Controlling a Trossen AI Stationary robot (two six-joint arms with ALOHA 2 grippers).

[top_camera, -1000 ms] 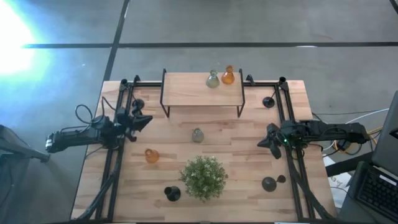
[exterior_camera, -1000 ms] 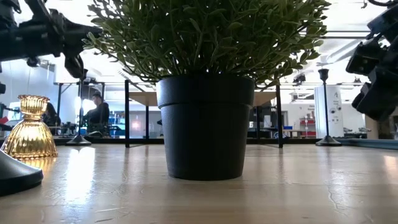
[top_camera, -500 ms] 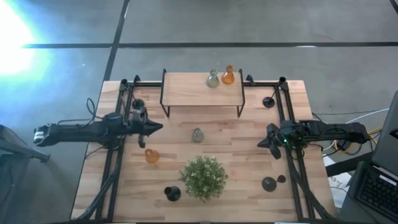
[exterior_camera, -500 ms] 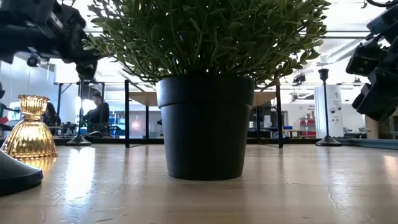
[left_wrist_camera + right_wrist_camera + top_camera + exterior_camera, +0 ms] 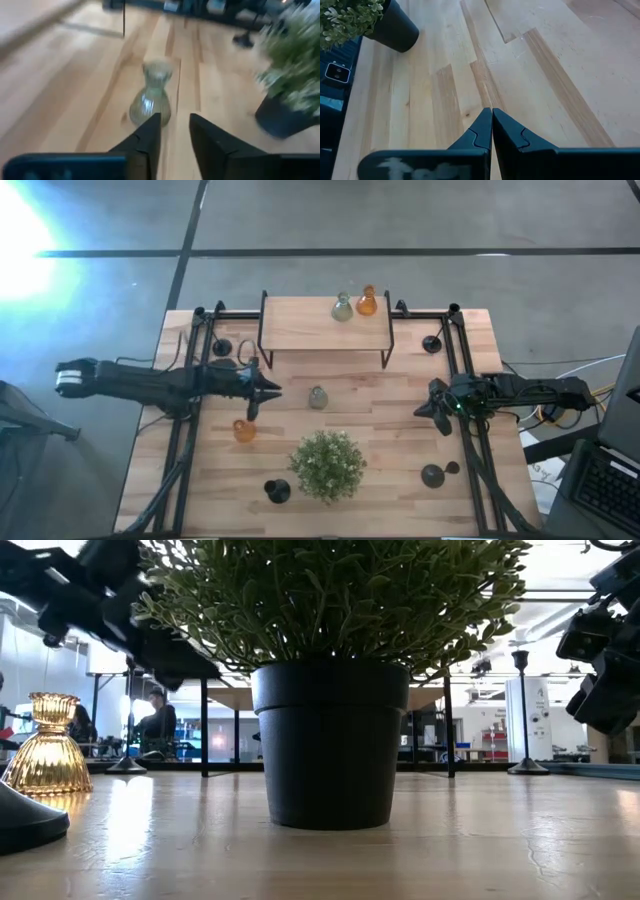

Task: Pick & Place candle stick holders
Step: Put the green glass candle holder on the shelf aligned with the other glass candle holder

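Note:
Four black candle stick holders stand on their round bases: far left (image 5: pixel 222 347), far right (image 5: pixel 432 343), near left (image 5: pixel 277 491) and near right (image 5: pixel 432 475). My left gripper (image 5: pixel 264 388) is open and empty above the table. It is left of the grey-green glass vase (image 5: pixel 318 397), which stands just ahead of its fingers in the left wrist view (image 5: pixel 152 97). My right gripper (image 5: pixel 437 412) is shut and empty, over the table's right side.
A potted plant (image 5: pixel 327 465) stands near the front centre. An orange vase (image 5: pixel 244 430) is left of it. A raised wooden shelf (image 5: pixel 300 330) at the back carries two more vases (image 5: pixel 343 307). Black rails (image 5: pixel 186 450) run along both sides.
My left gripper has reached from the table's left side toward the right, coming down but still above the table, and now stands close to the grey-green vase. No object has moved.

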